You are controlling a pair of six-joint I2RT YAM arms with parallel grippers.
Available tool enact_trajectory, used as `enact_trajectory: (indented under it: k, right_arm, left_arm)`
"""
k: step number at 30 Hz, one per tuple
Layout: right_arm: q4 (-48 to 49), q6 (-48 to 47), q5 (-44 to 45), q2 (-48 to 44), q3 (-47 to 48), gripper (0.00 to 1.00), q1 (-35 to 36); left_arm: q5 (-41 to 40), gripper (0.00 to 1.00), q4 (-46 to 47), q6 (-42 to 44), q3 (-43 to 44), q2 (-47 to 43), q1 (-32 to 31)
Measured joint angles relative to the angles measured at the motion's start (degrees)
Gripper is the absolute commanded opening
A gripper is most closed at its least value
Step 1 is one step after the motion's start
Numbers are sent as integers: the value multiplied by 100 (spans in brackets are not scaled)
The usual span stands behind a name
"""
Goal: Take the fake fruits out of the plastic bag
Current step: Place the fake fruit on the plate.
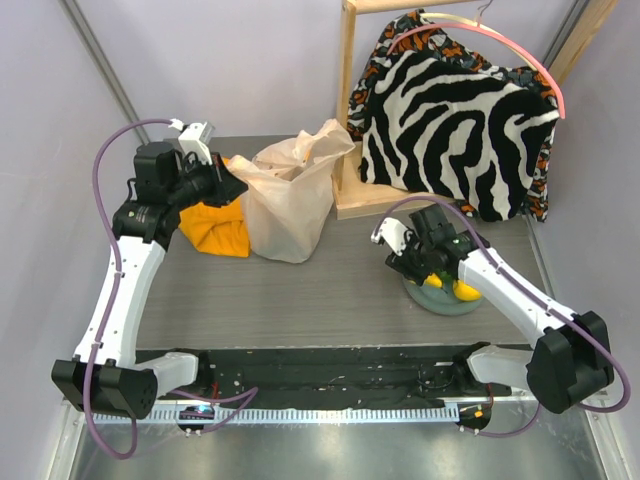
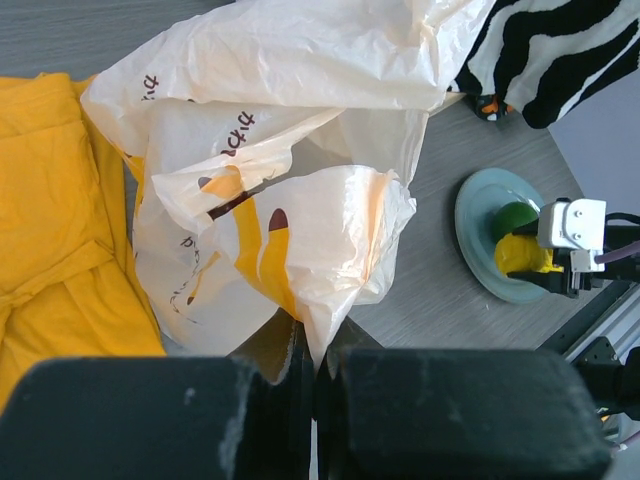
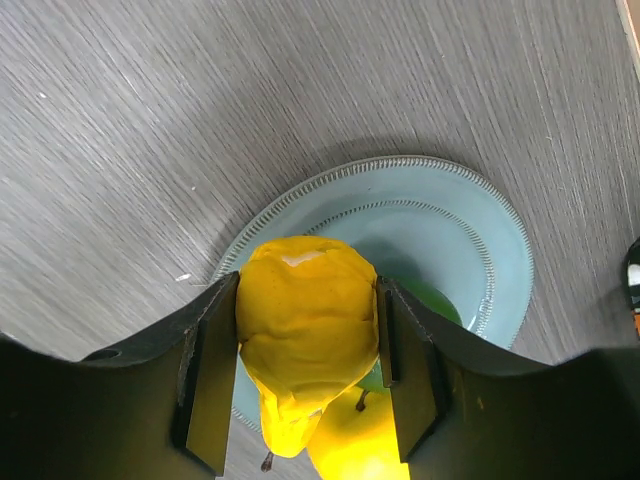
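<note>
The plastic bag (image 1: 290, 200) stands open on the table at the back left. My left gripper (image 1: 230, 185) is shut on the bag's rim at its left side; in the left wrist view the jaws (image 2: 318, 338) pinch a fold of the bag (image 2: 300, 230). My right gripper (image 3: 307, 345) is shut on a yellow pear (image 3: 300, 310) and holds it just above a light blue plate (image 3: 480, 240). A second yellow fruit (image 3: 375, 450) and a green fruit (image 3: 435, 297) lie on that plate. In the top view the right gripper (image 1: 425, 265) is over the plate (image 1: 440, 300). The bag's inside is hidden.
A folded orange cloth (image 1: 215, 228) lies left of the bag, under my left arm. A zebra-patterned garment (image 1: 460, 120) hangs on a wooden rack (image 1: 348, 110) at the back right, to the right of the bag. The plate sits mid-right of the table.
</note>
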Motion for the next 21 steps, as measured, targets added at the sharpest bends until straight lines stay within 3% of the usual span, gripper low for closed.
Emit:
enact_trajectory:
  k: [7,8,9,11,12,15,17,19,21]
  right_arm:
    - [463,-743,179,-306,-973,5,-26]
    - [505,-863,203,-507,-1222,11,-26]
    - [514,-1021,273,-750,-1443,27,-26]
    - [577,-1191,302,-1182,-1687,41,-31]
    - [627,-1290,308,-1397,-1794,59,-37]
    - [743,-1440,404,-1652,-1932,73,-37]
    - [778,-1453,431,-1648,-1928,91,-37]
    - [645,-1399,308,-1598,-1797,100,-37]
    - [350,-1349,4,-1482,-1434,100,-50]
  left_arm:
    - [-31,0,7,0,-13,0,0]
    - [-39,0,7,0,-17,0,0]
    - [-44,0,4,0,-22,0,0]
    - [-44,0,4,0,-24,0,0]
    - [-44,0,7,2,-24,2,0]
    - [-42,0,9,2,-24,50,0]
    - [-42,0,9,4,-24,116,0]
    - [-39,0,4,28,-24,184,0]
    - [-35,0,-7,76,-24,232,0]
